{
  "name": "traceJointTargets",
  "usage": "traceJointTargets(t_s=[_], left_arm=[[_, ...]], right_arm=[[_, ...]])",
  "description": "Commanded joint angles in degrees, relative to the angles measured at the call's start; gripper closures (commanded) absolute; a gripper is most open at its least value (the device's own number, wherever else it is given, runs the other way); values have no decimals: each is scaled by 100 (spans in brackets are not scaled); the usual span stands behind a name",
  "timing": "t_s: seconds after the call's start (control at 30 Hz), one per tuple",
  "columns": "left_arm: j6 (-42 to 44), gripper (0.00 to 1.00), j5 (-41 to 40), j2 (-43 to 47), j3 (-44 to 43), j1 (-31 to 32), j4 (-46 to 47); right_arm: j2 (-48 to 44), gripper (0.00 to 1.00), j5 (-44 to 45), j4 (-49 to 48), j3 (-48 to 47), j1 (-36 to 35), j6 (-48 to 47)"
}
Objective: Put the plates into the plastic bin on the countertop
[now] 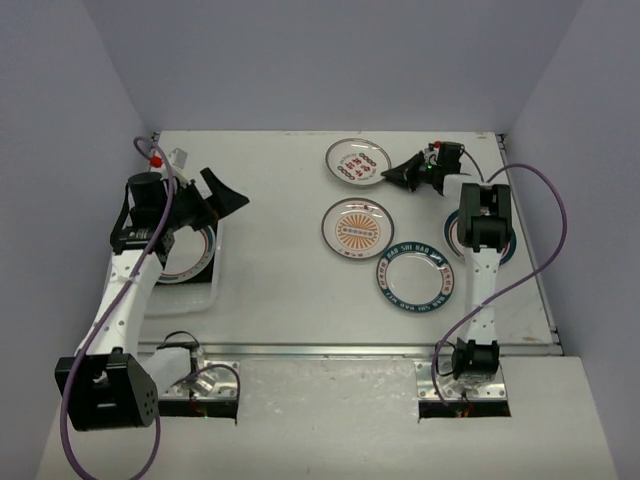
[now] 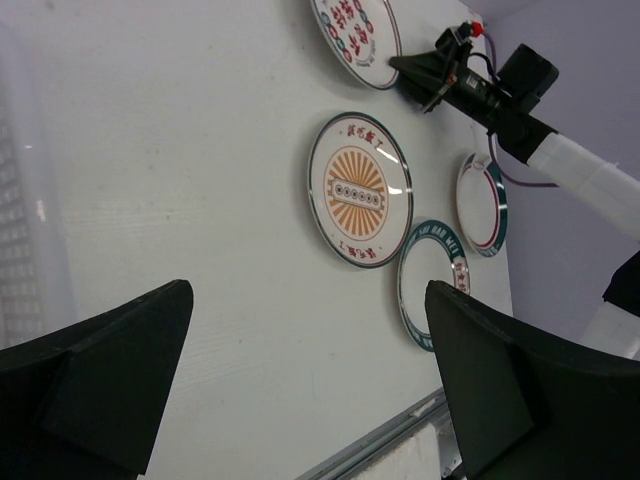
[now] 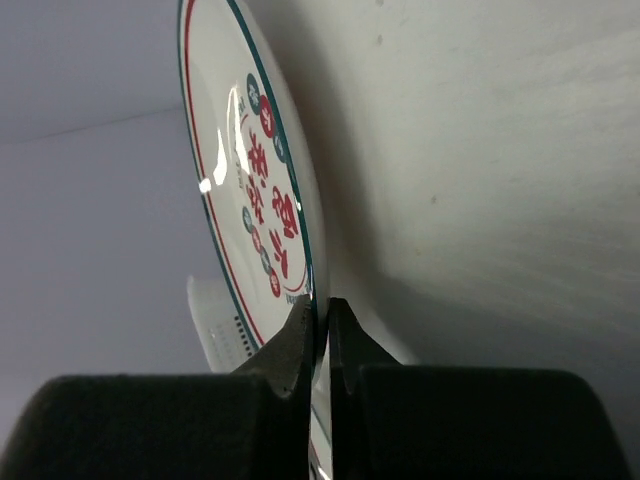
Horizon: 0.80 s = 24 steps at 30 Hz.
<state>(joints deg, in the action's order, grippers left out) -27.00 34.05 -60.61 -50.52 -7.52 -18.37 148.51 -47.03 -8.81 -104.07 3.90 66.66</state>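
My right gripper [image 1: 405,172] is shut on the near rim of a round white plate with red motifs [image 1: 355,160], at the back of the countertop [image 1: 280,300]. The right wrist view shows the fingers [image 3: 300,345] pinching that plate's [image 3: 245,160] edge. An orange sunburst plate [image 1: 357,228] and a teal-banded plate [image 1: 416,279] lie in front of it. A fourth plate [image 1: 452,238] is partly hidden under the right arm. My left gripper [image 1: 215,195] hangs open and empty above the plastic bin [image 1: 190,300], which holds a green-banded plate [image 1: 200,262].
The left wrist view shows the sunburst plate [image 2: 360,190], teal-banded plate [image 2: 432,283], a green-and-red ringed plate [image 2: 482,203] and the bin wall [image 2: 25,200]. Purple cables trail from both arms. Grey walls enclose the table on three sides.
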Motion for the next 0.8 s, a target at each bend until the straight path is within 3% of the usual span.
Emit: traceJointTargets(t_s=[0.0,0.1,0.2,0.33,0.4,0.63,0.67,0.7,0.77], left_arm=[[-355,0,-338,-596,-682,845,726],[-614,0,-398,-981,-894,1084,1120],[-765,0,-386,-1381,-1267,1204,1339],[-1067,0,314,-1859,-1541,1307,2146],[-992,0,234,-1989,-1654,1436,2074],[-960,5,173,-1812,-1318,1689,2222],[-942,8,157,-1759,-1252,1693,2232],[-906,19,117,-1695,-1184,1693,2196],[-813,52,-3,-1615,-1118,1693,2034]], right_arm=[[-1229,100,-666,-1807,108,-65,902],[-1644,100,-852,-1909,476,-108,798],[-2382,100,-1079,-1976,1479,-246,558],[-3646,100,-1028,-1724,2776,-672,-300],[-4126,100,-993,-1799,3434,-838,-478],[-4995,100,-752,-1941,4102,-1558,-476],[-5048,100,-730,-1939,4120,-1585,-487],[-5088,100,-757,-2014,4156,-1590,-415],[-5154,100,-793,-2080,4209,-1612,-339]])
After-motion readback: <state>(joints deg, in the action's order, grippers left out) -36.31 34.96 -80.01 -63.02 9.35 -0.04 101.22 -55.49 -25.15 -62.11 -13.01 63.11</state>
